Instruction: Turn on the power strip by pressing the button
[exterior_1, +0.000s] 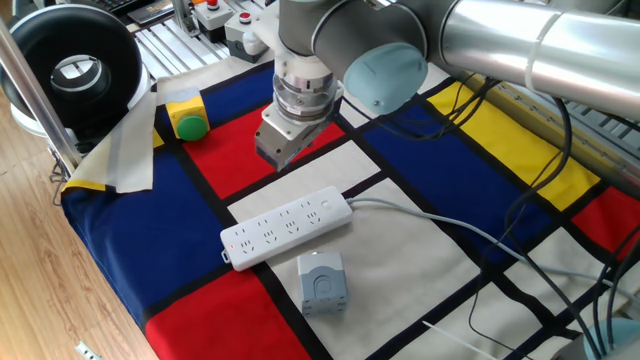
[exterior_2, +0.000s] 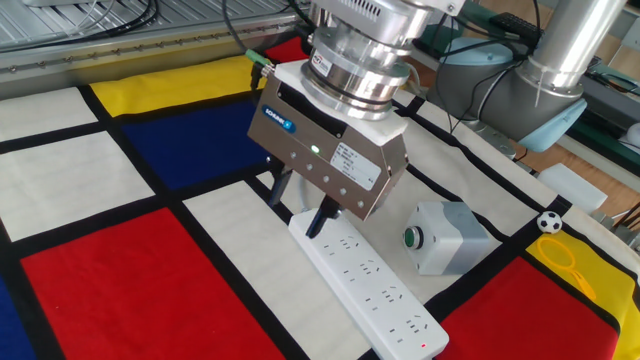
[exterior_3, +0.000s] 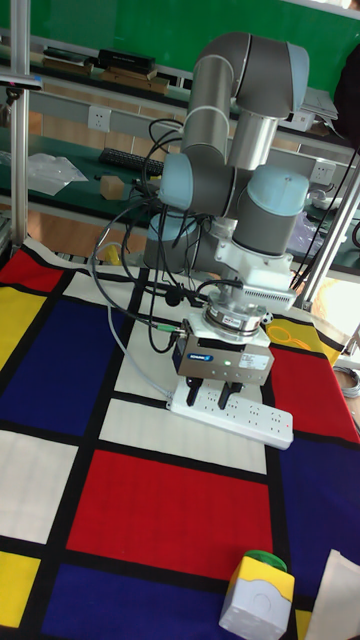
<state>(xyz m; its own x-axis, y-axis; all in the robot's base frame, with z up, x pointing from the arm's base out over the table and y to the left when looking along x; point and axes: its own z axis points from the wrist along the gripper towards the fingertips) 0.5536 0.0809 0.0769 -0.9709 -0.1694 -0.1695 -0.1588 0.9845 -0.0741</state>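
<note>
Black fingers of the claw (exterior_2: 297, 208) stand apart with a clear gap, clamping nothing, tilted well above the table, beside the cable end of the power strip (exterior_2: 368, 287). That white strip lies flat on the table (exterior_2: 120, 270), across a white and a red square of its checked cloth. A small grey box (exterior_2: 447, 236) sits just beside the strip.

Table covered by a cloth (exterior_1: 420, 250) of red, blue, yellow and white panels divided by black bands. Lying on it: the white power strip (exterior_1: 287, 227) with its pale grey cable (exterior_1: 440, 220); a small grey box (exterior_1: 322, 282) just beside the strip; a green dome button (exterior_1: 188, 122) in yellow housing near the cloth's edge.
</note>
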